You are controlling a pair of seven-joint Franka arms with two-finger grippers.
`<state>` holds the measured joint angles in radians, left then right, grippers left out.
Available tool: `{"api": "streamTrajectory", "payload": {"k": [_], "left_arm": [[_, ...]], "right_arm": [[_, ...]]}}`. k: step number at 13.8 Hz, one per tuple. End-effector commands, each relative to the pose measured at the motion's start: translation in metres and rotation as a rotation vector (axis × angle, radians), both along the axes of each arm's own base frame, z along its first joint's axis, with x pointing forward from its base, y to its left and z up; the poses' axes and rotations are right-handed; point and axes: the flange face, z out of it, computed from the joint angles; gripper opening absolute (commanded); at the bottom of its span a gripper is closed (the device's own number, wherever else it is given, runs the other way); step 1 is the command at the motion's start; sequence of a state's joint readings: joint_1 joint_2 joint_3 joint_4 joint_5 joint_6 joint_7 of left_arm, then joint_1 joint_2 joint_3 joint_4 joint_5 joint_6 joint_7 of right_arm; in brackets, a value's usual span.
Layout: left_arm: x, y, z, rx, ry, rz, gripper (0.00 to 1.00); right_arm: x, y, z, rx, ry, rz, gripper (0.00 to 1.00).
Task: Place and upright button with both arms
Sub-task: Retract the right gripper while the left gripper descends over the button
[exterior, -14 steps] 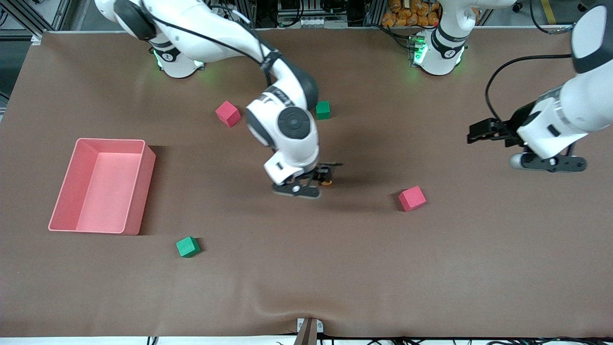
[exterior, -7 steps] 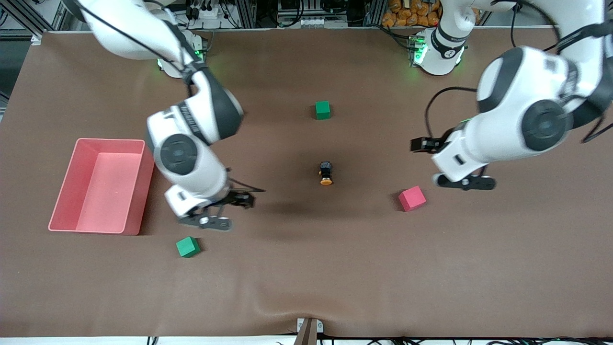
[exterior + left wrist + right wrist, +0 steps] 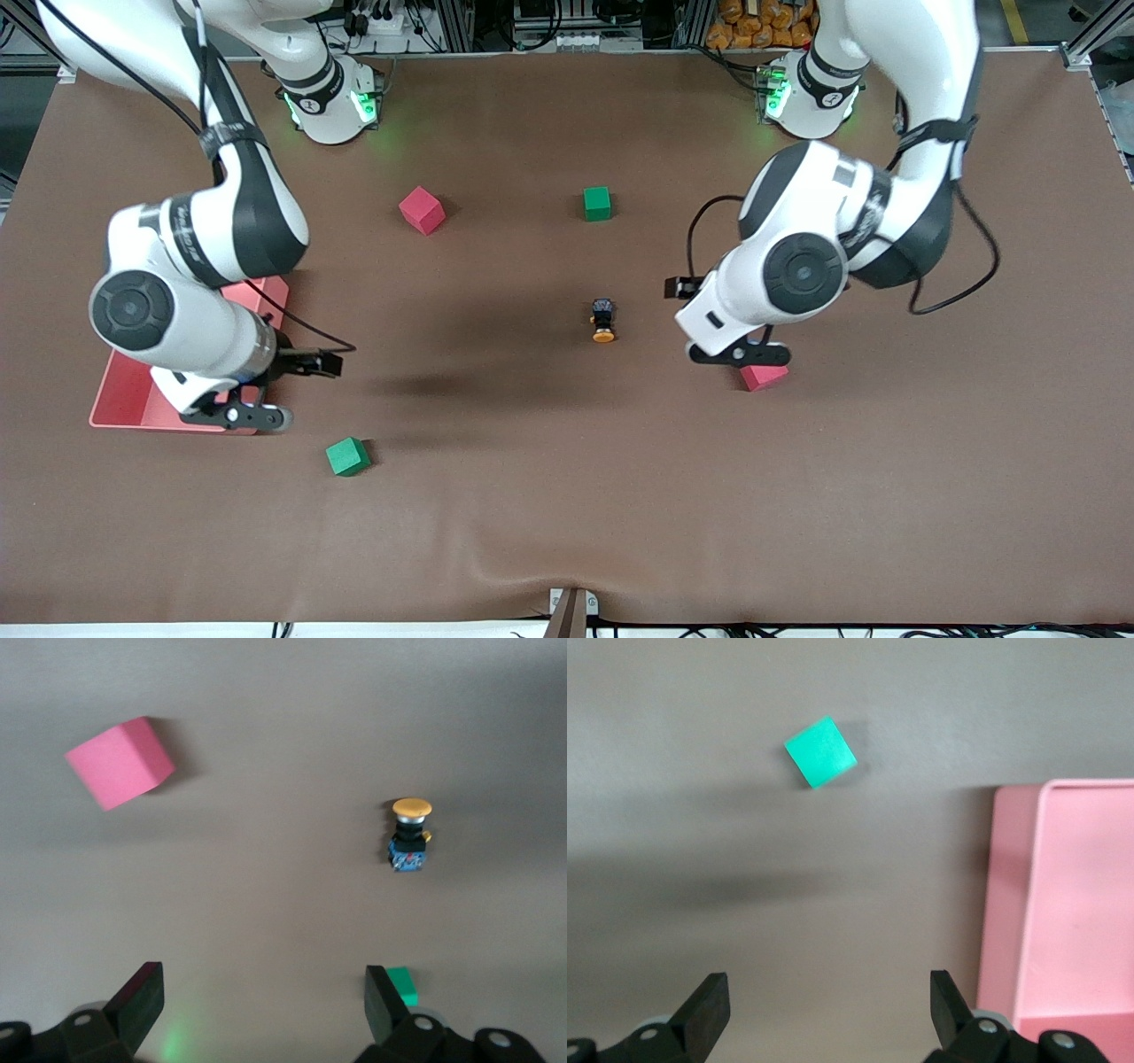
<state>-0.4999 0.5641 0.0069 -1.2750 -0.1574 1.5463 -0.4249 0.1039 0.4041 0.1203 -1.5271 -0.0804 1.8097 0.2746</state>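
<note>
Bare brown table (image 3: pixel 567 496) lies all around the button (image 3: pixel 603 321), which rests on its side near the middle with its orange cap toward the front camera. The left gripper (image 3: pixel 740 354), fingers spread wide and empty, hangs off to one side of the button. The right gripper (image 3: pixel 235 415), equally wide and empty, hangs at the pink tray's (image 3: pixel 133 416) corner, well apart from the button.
</note>
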Motion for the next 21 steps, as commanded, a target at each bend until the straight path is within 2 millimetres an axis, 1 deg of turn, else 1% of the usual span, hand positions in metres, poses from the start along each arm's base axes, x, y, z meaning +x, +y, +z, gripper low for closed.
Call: {"api": "streamTrajectory", "payload": {"k": [1, 2, 3, 4, 5, 6, 7, 9, 10, 11, 12, 13, 14, 15, 16, 17, 19, 20, 21], "left_arm": [[0.009, -0.035, -0.035, -0.005, -0.02, 0.062, 1.0], [0.007, -0.047, -0.045, -0.006, -0.031, 0.06, 1.0], [0.006, -0.056, -0.051, -0.018, -0.051, 0.054, 1.0], [-0.003, -0.079, -0.067, -0.019, -0.061, 0.04, 1.0], [-0.008, -0.091, -0.08, -0.008, -0.068, 0.062, 1.0], [-0.006, -0.096, -0.092, -0.004, -0.072, 0.104, 1.0], [-0.004, -0.101, -0.102, -0.025, -0.057, 0.127, 1.0], [0.0, -0.107, -0.11, -0.073, -0.041, 0.184, 1.0], [-0.002, -0.114, -0.116, -0.08, -0.047, 0.185, 1.0], [-0.01, -0.124, -0.121, -0.066, -0.052, 0.18, 1.0], [-0.013, -0.129, -0.121, -0.059, -0.063, 0.171, 1.0], [-0.011, -0.128, -0.124, -0.062, -0.077, 0.174, 1.0], [-0.012, -0.13, -0.138, -0.056, -0.073, 0.173, 1.0], [-0.013, -0.13, -0.146, -0.05, -0.067, 0.171, 1.0], [-0.015, -0.129, -0.15, -0.046, -0.058, 0.173, 1.0], [-0.017, -0.128, -0.153, -0.033, -0.048, 0.169, 1.0], [-0.022, -0.128, -0.163, -0.014, -0.038, 0.165, 1.0], [-0.029, -0.136, -0.165, -0.01, -0.036, 0.151, 1.0], [-0.033, -0.141, -0.166, -0.009, -0.035, 0.143, 1.0]], "right_arm": [[-0.05, -0.041, 0.029, -0.013, 0.002, 0.074, 1.0], [-0.059, -0.058, 0.042, -0.013, -0.009, 0.094, 1.0], [-0.066, -0.072, 0.06, -0.015, -0.027, 0.1, 1.0], [-0.075, -0.082, 0.079, -0.019, -0.02, 0.108, 1.0], [-0.086, -0.091, 0.098, -0.023, -0.02, 0.115, 1.0], [-0.098, -0.098, 0.119, -0.027, -0.026, 0.136, 1.0], [-0.107, -0.1, 0.138, -0.03, -0.039, 0.154, 1.0], [-0.12, -0.107, 0.168, -0.034, -0.058, 0.147, 1.0], [-0.124, -0.106, 0.191, -0.034, -0.07, 0.153, 1.0], [-0.129, -0.105, 0.216, -0.032, -0.068, 0.152, 1.0], [-0.133, -0.105, 0.24, -0.01, -0.067, 0.144, 1.0], [-0.136, -0.11, 0.256, 0.023, -0.074, 0.139, 1.0], [-0.138, -0.117, 0.262, 0.051, -0.075, 0.16, 1.0], [-0.139, -0.131, 0.265, 0.058, -0.075, 0.173, 1.0], [-0.139, -0.142, 0.269, 0.063, -0.084, 0.174, 1.0], [-0.14, -0.146, 0.275, 0.063, -0.091, 0.172, 1.0], [-0.145, -0.141, 0.282, 0.063, -0.073, 0.155, 1.0], [-0.146, -0.138, 0.28, 0.062, -0.058, 0.116, 1.0], [-0.143, -0.134, 0.276, 0.06, -0.052, 0.095, 1.0]]}}
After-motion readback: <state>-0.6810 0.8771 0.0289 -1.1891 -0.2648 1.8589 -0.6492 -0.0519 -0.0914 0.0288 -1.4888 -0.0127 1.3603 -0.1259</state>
